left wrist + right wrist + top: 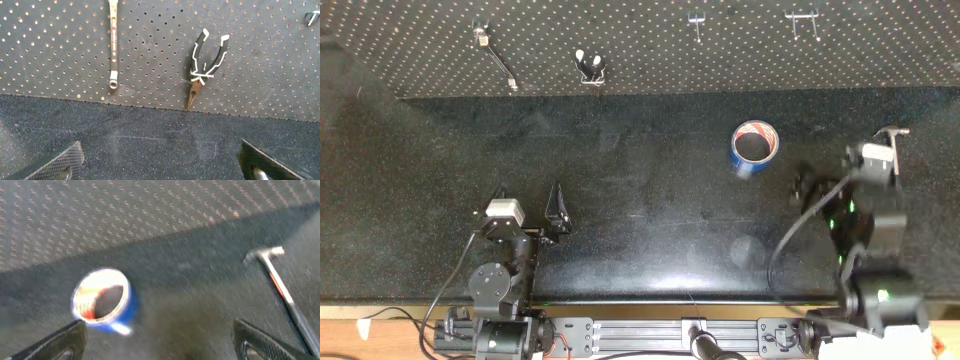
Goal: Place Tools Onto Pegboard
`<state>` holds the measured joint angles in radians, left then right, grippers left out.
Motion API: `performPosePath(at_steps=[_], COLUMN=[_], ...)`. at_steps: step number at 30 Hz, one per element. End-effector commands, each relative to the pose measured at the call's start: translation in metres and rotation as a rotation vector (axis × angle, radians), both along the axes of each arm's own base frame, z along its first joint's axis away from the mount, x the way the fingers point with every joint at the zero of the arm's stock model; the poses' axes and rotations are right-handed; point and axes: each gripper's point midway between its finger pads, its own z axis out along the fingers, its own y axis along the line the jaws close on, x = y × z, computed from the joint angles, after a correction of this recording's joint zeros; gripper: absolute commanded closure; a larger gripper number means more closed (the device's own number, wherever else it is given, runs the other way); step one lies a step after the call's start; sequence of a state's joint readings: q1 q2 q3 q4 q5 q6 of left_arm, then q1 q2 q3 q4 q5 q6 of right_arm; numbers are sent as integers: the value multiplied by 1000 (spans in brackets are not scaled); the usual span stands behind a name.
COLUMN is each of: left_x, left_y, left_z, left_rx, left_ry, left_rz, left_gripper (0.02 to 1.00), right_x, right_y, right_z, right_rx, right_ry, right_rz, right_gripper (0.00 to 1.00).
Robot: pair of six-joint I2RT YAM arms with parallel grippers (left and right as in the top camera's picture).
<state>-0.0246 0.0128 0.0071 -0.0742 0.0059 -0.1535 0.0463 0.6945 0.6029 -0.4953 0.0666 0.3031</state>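
On the pegboard (650, 45) a wrench (496, 56) (114, 45) and black-and-white pliers (588, 67) (204, 62) hang side by side at the left. A blue roll of tape (754, 146) (104, 302) lies on the black table right of centre. A hammer (892, 138) (279, 286) lies at the far right, partly hidden under the right arm in the top view. My left gripper (530, 207) (160, 167) is open and holds nothing, near the table's front left, facing the pliers. My right gripper (817, 188) (160, 345) is open too, between the tape and the hammer.
Two bare metal hooks (696, 20) (802, 20) stick out of the pegboard at its right half. The black mat (640, 190) stretches between the arms and the board's foot.
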Motion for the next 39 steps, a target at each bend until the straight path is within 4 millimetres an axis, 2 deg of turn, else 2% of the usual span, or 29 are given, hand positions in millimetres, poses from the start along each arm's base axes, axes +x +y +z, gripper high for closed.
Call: performPosePath(at_steps=[1, 3, 4, 5, 8, 12, 15, 20, 21, 22, 23, 24, 26, 27, 29, 30, 31, 33, 36, 37, 38, 39], left_x=[-1, -1, -1, -1, -1, -1, -1, -1, -1, -1, -1, -1, -1, -1, -1, -1, -1, -1, -1, -1, -1, -1], left_y=[-3, -3, -3, -3, -3, -3, -3, -3, -3, -3, -3, -3, -3, -3, -3, -3, -3, -3, -3, -3, -3, -3], left_z=[-1, -1, -1, -1, -1, -1, -1, 0, -1, 0, 0, -1, -1, -1, -1, -1, -1, -1, -1, 0, -1, -1], left_rx=[12, 12, 12, 12, 12, 12, 12, 12, 12, 12, 12, 12, 12, 12, 12, 12, 12, 12, 12, 12, 12, 12], left_ry=[0, 0, 0, 0, 0, 0, 0, -1, 0, -1, -1, 0, 0, 0, 0, 0, 0, 0, 0, -1, 0, 0], left_rz=[-17, -17, -17, -17, -17, -17, -17, -17, -17, -17, -17, -17, -17, -17, -17, -17, -17, -17, -17, -17, -17, -17], left_gripper=[23, 23, 23, 25, 23, 25, 23, 23, 25, 23, 23, 23, 23, 23, 23, 23, 25, 23, 23, 23, 23, 23], right_x=[43, 63, 69, 75, 77, 82, 81, 87, 88, 87, 87, 87, 87, 86, 83, 82, 82, 88, 103, 103, 102, 100], right_y=[55, 83, 95, 107, 126, 135, 135, 136, 134, 133, 133, 132, 130, 128, 122, 120, 121, 124, 129, 130, 132, 135], right_z=[29, 19, 7, -16, -52, -90, -109, -129, -133, -136, -138, -138, -138, -138, -139, -139, -137, -117, -18, 31, 67, 90], right_rx=[21, 33, 50, 68, 42, 9, -1, -19, -32, -37, -42, -43, -56, -62, -93, -99, -97, -72, 21, 66, 99, 117], right_ry=[163, 250, 311, 411, 571, 714, 768, 788, 792, 800, 804, 805, 805, 810, 819, 826, 820, 757, 446, 293, 177, 102], right_rz=[143, 178, 173, 148, 176, 178, 174, 176, 169, 165, 163, 162, 154, 150, 132, 129, 129, 135, 164, 178, 193, 206], right_gripper=[66, 64, 66, 66, 66, 66, 66, 71, 159, 305, 505, 535, 698, 814, 921, 923, 923, 923, 925, 925, 925, 925])
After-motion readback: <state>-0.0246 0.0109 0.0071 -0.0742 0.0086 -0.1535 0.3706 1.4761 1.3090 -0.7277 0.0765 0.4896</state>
